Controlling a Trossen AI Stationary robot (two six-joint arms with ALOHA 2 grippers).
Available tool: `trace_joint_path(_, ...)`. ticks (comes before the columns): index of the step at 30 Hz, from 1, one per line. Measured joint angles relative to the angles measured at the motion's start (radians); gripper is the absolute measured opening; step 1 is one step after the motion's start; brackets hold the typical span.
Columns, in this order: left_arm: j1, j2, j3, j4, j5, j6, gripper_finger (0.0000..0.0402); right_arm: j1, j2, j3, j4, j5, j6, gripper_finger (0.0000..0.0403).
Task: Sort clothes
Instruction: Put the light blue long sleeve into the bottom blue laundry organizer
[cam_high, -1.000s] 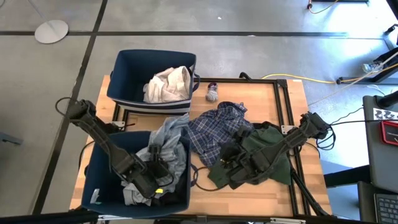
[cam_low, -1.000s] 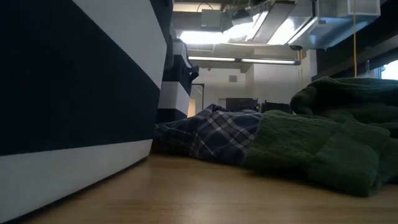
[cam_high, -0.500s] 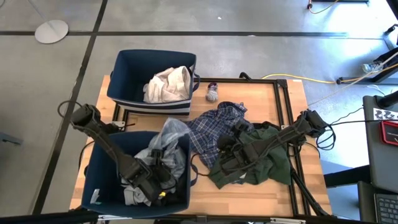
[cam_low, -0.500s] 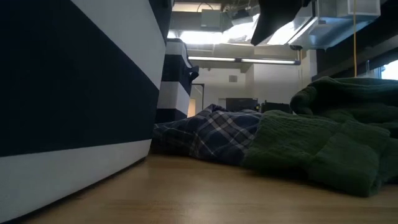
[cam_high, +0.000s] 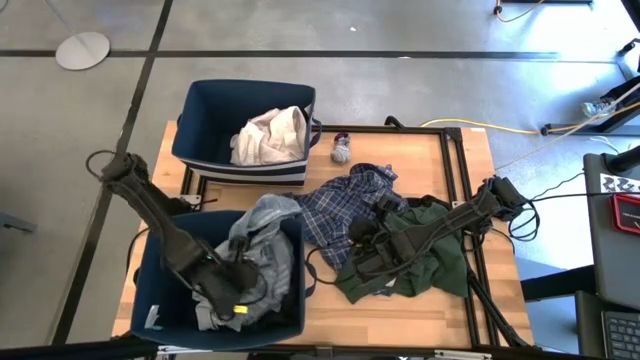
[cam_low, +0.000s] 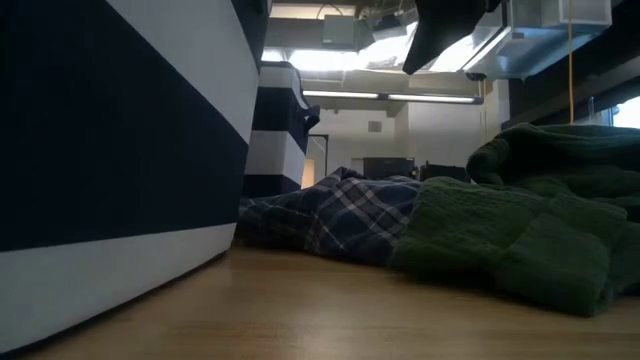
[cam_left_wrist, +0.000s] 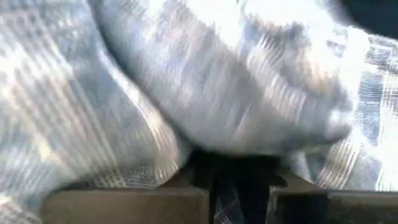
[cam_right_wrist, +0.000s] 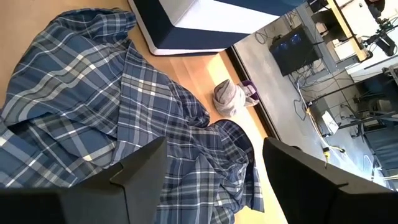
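Where low view hides it | sock (cam_right_wrist: 229, 98) beside plaid shirt (cam_right_wrist: 112, 124)

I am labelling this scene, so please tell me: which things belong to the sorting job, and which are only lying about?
Job:
striped shirt, in the near bin
left claw
plaid shirt
green garment
white clothes
sock
right claw, open

Lying about:
yellow cable
round floor base

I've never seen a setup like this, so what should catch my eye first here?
Probably the left gripper down in the near navy bin, shut on a grey-blue striped garment that spills over the bin's rim. Next, the right gripper, open, hovers above the blue plaid shirt and dark green garment heaped mid-table. A far bin holds white clothes.
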Motion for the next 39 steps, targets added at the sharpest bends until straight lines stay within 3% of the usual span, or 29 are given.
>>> trace_joint_path(6, -0.04, -0.137, 0.002, 0.015, -0.057, -0.005, 0.004, 0.0, 0.0, 0.0, 0.001, 0.0, 0.0, 0.0264)
trace_joint_path(20, -0.079, -0.239, 0.005, 0.09, -0.538, 0.137, 0.004, 0.0, 0.0, 0.0, 0.006, 0.008, -0.001, 0.0264)
trace_joint_path(30, -0.038, -0.249, 0.005, 0.099, -0.545, 0.185, 0.0053, 0.0, 0.0, 0.0, 0.008, 0.008, -0.002, 0.0264)
trace_joint_path(39, 0.032, -0.281, 0.007, 0.098, -0.546, 0.233, 0.016, 0.0, 0.0, 0.0, 0.015, 0.009, -0.002, 0.0264)
